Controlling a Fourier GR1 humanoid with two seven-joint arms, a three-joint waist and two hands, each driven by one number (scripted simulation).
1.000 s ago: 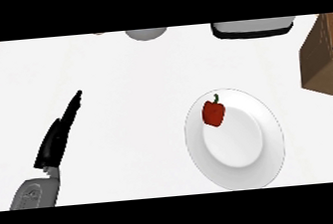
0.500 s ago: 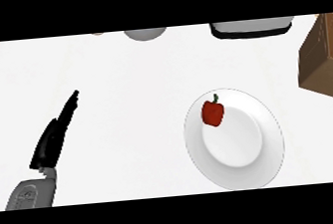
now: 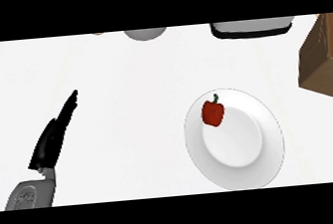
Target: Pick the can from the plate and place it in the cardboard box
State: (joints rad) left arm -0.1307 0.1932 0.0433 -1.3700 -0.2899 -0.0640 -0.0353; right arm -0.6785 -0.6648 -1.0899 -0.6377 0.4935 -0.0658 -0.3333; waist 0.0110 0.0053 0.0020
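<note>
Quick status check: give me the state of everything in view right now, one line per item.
Left hand: open, fingers straight, over the counter, holding nothing.
Right hand: not in view.
Plate: flat on the counter.
Red pepper-like item: lying on the plate's upper left; no can visible.
Cardboard box: at right edge, partly cropped.

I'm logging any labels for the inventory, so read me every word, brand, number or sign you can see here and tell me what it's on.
None: no readable text anywhere in the head view.
Cardboard box: plain brown faces, no print visible.
White plate: unmarked.
Red item on the plate: no label; it looks like a pepper with a green stem, not a can.
Left hand: black fingers, grey palm with a small unreadable marking.
</note>
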